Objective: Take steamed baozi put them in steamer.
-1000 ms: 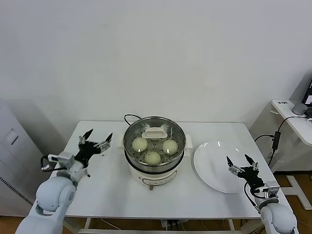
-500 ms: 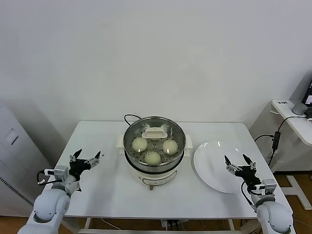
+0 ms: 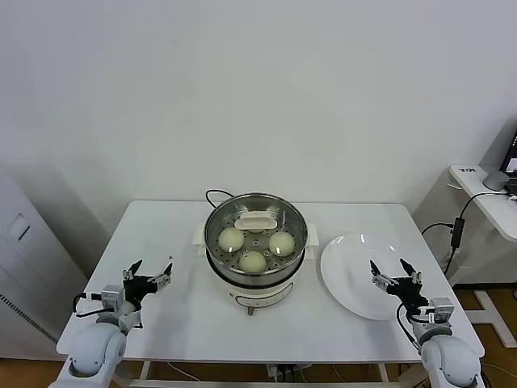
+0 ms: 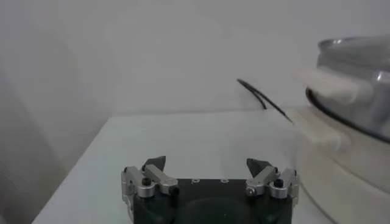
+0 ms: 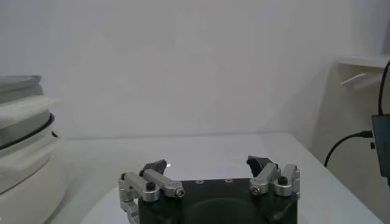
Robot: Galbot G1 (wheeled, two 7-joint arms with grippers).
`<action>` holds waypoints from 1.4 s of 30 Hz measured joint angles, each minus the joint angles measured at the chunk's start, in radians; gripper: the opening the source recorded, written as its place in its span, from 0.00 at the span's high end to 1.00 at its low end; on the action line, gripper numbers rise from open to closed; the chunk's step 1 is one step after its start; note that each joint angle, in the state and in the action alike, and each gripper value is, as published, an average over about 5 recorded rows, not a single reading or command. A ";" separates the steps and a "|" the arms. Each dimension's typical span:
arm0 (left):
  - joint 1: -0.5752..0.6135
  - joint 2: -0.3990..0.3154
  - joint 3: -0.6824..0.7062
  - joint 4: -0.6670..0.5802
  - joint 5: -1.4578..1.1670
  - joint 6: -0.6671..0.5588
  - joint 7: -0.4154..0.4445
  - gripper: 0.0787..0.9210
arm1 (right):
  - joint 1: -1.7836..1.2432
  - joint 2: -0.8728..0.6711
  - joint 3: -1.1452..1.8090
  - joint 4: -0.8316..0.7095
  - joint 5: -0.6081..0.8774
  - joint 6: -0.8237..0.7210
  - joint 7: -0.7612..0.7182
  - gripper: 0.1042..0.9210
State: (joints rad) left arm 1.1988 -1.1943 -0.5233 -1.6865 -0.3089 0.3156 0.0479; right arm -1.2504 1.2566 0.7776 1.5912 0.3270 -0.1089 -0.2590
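Note:
The steel steamer [image 3: 255, 242] stands on its cream base in the middle of the white table [image 3: 178, 319], black cord behind it. Three cream-white baozi lie on its perforated tray: one at the left [image 3: 232, 238], one at the right [image 3: 281, 242], one at the front [image 3: 253, 261]. A cream handle [image 3: 256, 219] lies over the tray's far part; any fourth bun is hidden. My left gripper [image 3: 147, 273] is open and empty, low over the table's front left. My right gripper [image 3: 388, 273] is open and empty at the front right, over the plate's near edge. The steamer's side shows in the left wrist view [image 4: 353, 97] and the right wrist view [image 5: 24, 140].
A flat white plate [image 3: 355, 275] lies right of the steamer with nothing on it. A side table [image 3: 493, 198] with a cable and a grey object stands at the far right. A grey cabinet [image 3: 20, 267] stands at the far left.
My left gripper has drawn back from beside the steamer toward the table's front left and dropped lower. My right gripper has shifted only slightly. The buns have not moved.

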 measured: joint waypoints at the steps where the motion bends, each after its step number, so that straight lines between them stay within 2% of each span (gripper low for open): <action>1: 0.001 0.000 -0.001 0.000 0.000 0.000 0.000 0.12 | 0.000 0.001 -0.001 0.000 -0.001 -0.001 0.001 0.12; 42: 0.023 -0.024 -0.009 -0.021 -0.057 0.016 -0.007 0.12 | 0.001 0.015 0.010 0.004 -0.050 -0.025 -0.007 0.12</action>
State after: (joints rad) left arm 1.2218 -1.2188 -0.5323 -1.7078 -0.3661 0.3321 0.0407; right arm -1.2493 1.2715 0.7877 1.5949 0.2774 -0.1338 -0.2664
